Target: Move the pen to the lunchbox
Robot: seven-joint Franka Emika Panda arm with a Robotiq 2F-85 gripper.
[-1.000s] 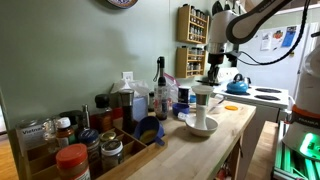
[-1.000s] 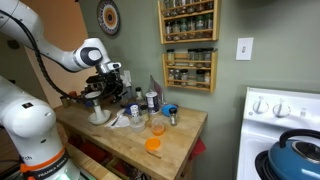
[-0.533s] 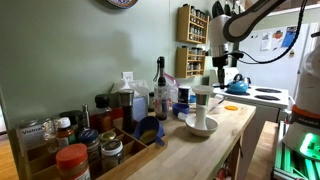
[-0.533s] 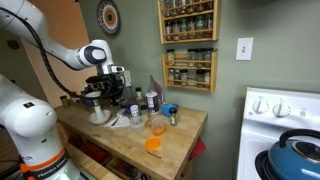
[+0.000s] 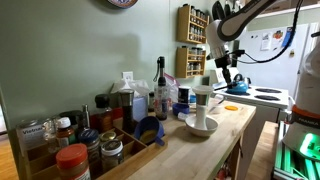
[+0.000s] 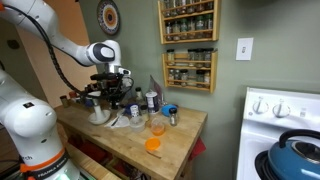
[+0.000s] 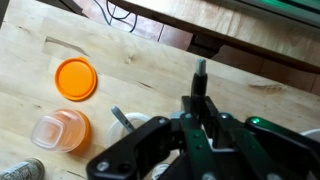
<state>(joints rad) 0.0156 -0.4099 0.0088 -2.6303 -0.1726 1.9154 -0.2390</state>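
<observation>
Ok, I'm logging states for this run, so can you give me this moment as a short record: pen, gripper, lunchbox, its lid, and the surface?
pen: dark slim pen, clamped in the gripper, its end sticking out past the fingertips
gripper: Robotiq gripper, shut on the pen, held above the counter
lunchbox: translucent orange plastic box, open, standing on the counter
lid: round orange lid, lying flat beside the box
surface: wooden counter
task state: pen not yet in the box

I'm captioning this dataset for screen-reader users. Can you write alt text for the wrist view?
Seen from above, the gripper is shut on a dark pen over a wooden countertop. To the left lie a round orange lid and a small clear orange-tinted container.
</observation>
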